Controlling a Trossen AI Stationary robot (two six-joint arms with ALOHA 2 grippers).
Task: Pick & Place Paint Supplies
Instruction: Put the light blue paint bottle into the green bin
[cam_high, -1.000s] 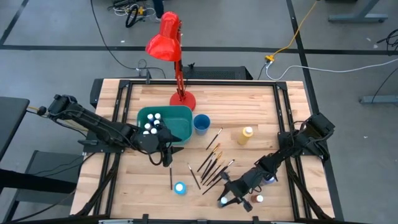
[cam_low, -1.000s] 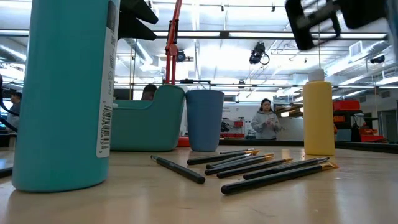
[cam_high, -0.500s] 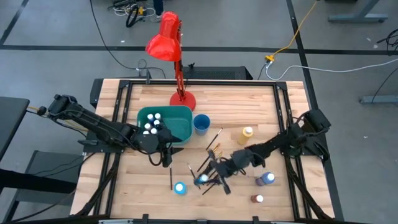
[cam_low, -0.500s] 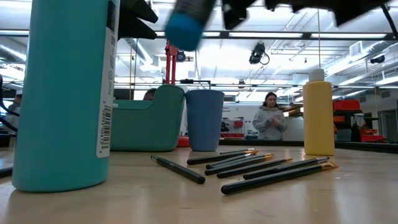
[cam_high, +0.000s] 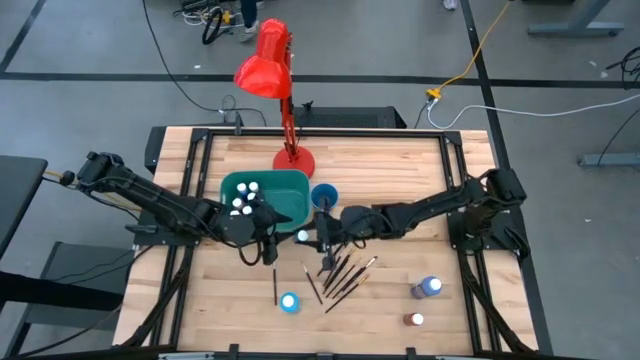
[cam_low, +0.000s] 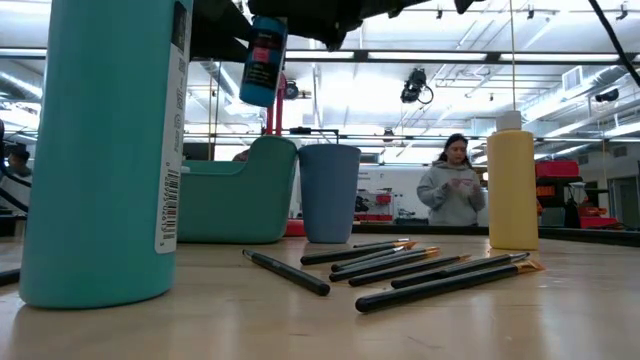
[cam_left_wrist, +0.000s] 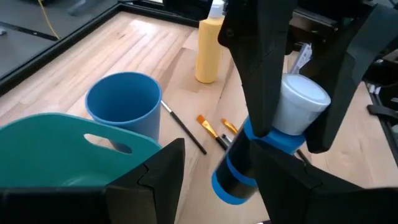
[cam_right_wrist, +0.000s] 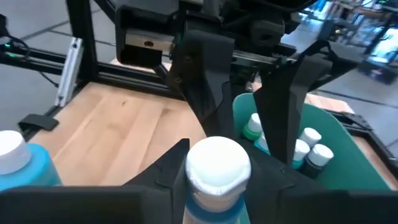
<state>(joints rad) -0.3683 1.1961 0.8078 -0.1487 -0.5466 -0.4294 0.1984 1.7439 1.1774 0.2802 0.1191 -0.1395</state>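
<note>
The right pincer (cam_high: 312, 238) grips a blue paint bottle (cam_left_wrist: 264, 146) with a white cap, holding it in the air just beside the teal bin's (cam_high: 290, 200) right front corner, near the blue cup (cam_high: 324, 197). The left pincer (cam_high: 268, 240) hangs at the bin's front edge, fingers spread with nothing between them. White-capped bottles (cam_high: 243, 203) lie inside the bin. Dark brushes (cam_high: 340, 272) lie on the desk (cam_high: 380, 165) in front of the cup, with more bottles beyond them.
</note>
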